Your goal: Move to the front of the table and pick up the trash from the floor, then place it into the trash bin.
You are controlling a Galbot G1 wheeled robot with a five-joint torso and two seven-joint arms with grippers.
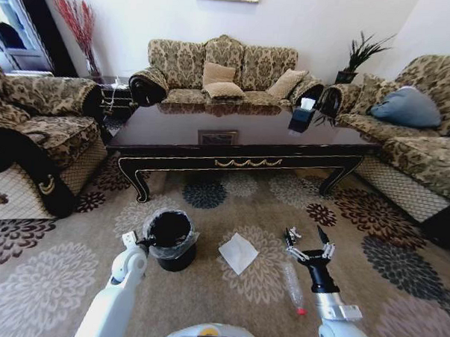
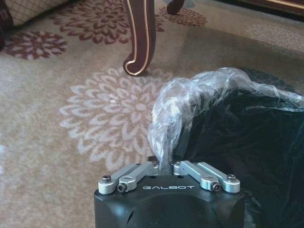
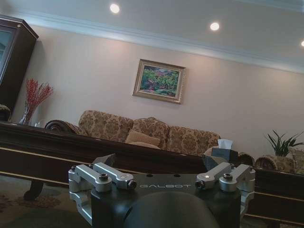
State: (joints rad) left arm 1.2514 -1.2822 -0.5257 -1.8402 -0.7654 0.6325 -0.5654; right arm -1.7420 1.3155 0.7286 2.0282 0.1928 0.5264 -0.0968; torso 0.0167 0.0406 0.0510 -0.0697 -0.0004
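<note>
"galbot" lettering on left end effector (image 2: 167, 167)

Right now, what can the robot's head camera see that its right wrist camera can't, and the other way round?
Head camera alone: the carpet with the trash bin, the white paper square and the plastic bottle, plus the left gripper beside the bin.

Right wrist camera alone: the ceiling lights and the whole framed painting on the wall.

Both: the table, the middle sofa behind it, the black tissue box, the red branches, the potted plant, and the right gripper, held open above the carpet.
</note>
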